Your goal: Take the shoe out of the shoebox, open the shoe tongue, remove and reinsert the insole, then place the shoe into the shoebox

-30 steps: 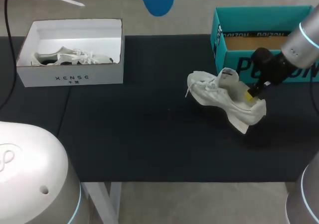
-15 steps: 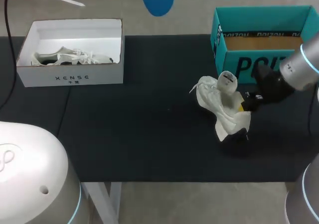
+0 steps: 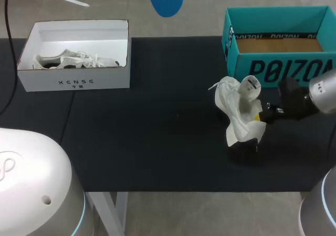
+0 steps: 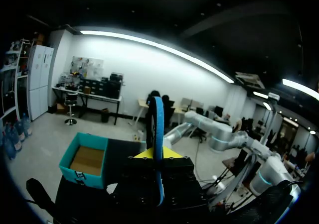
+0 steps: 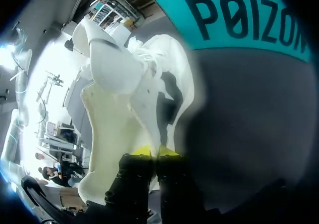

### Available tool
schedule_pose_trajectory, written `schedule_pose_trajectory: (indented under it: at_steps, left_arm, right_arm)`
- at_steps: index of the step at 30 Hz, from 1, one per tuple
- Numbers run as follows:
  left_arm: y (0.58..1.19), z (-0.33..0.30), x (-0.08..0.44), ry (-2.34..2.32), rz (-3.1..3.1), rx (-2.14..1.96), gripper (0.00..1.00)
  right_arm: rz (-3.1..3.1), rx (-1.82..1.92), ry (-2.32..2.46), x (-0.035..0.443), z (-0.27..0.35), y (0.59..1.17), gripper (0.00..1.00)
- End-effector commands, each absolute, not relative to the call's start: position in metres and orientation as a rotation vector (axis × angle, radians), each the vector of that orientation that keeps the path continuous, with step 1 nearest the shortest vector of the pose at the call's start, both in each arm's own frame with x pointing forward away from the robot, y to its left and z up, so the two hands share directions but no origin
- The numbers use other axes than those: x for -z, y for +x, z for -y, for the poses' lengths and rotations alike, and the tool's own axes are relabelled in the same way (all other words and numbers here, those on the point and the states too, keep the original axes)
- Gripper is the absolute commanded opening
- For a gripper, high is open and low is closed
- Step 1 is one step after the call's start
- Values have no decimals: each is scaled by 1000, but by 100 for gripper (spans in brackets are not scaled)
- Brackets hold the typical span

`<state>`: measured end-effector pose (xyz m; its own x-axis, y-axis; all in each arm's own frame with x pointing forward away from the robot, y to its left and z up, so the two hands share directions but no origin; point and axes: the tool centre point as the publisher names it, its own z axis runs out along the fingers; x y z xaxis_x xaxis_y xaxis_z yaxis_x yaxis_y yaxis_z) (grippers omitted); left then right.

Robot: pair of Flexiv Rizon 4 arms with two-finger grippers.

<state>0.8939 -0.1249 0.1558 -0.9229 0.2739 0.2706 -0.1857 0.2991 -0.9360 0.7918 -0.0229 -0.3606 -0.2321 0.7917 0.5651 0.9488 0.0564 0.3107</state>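
1. White mesh shoe point(image 3: 236, 107) is held tilted over the dark bench point(image 3: 157, 141), just in front of the teal cardboard shoebox point(image 3: 278, 68), which shows its brown floor. The right tool point(image 3: 261, 116) grips the shoe's side. A white box point(image 3: 73, 81) far left holds another shoe point(image 3: 73, 60), with wide open mat between.
2. Left tool point(image 4: 157, 157) pinches a thin blue insole point(image 4: 157, 124), seen edge-on.
3. Yellow tips press together on the shoe's pale rim, with the shoebox just beyond.

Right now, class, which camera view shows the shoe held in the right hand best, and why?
The head view: the whole white shoe shows, gripped by the right hand. The right wrist view shows only part, very close. The left wrist view shows the blue insole, no shoe.
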Motion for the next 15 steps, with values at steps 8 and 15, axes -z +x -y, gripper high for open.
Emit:
schedule_pose_trajectory:
  at_steps: [8,15]
  left_arm:
    - [894,125,-156,-79,2195,-1657,0]
    - [894,125,-156,-79,2195,-1657,0]
  right_arm:
    - [2170,984,-1877,365,2,771,0]
    - [2163,939,-1855,376,-16,770,0]
